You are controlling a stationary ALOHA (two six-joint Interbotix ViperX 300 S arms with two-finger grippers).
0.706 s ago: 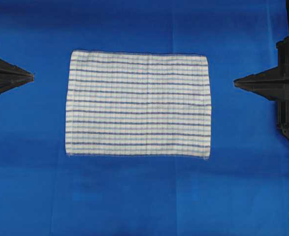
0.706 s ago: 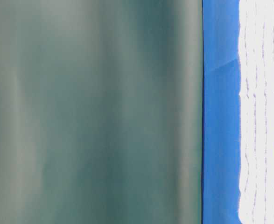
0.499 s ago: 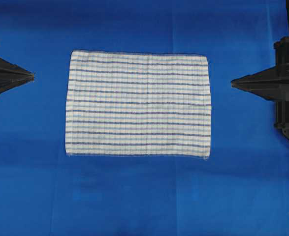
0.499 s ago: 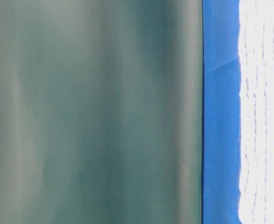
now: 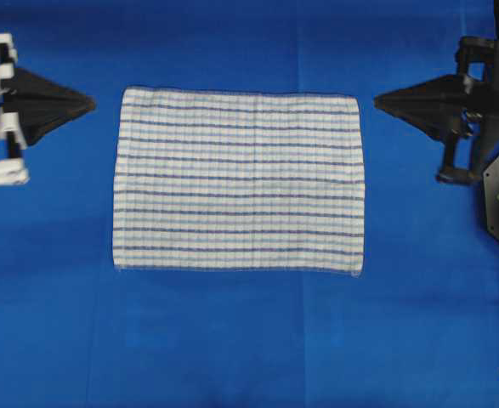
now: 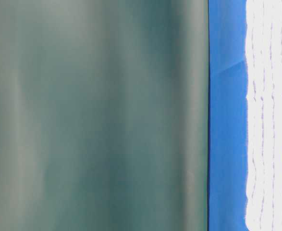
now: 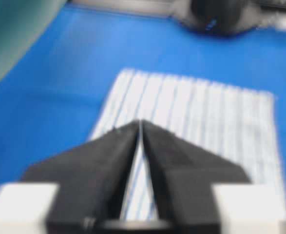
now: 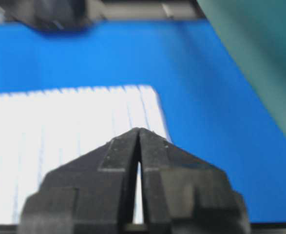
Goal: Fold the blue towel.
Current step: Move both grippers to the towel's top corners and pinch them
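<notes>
One white towel with thin blue stripes lies spread flat and unfolded on the desk, which is dressed in a plain bright-blue cover. It sits between the two hands, clear of both.

The left hand points at the towel's near short edge, close to its far corner, just beside the cloth without touching it. Seen from its wrist camera, its two black fingers are pressed together at the tips, pinching nothing.

The right hand faces the opposite short edge, likewise just off the cloth. Its fingers also meet at the tips with nothing between them.

Two hands, one towel; no containers show.
</notes>
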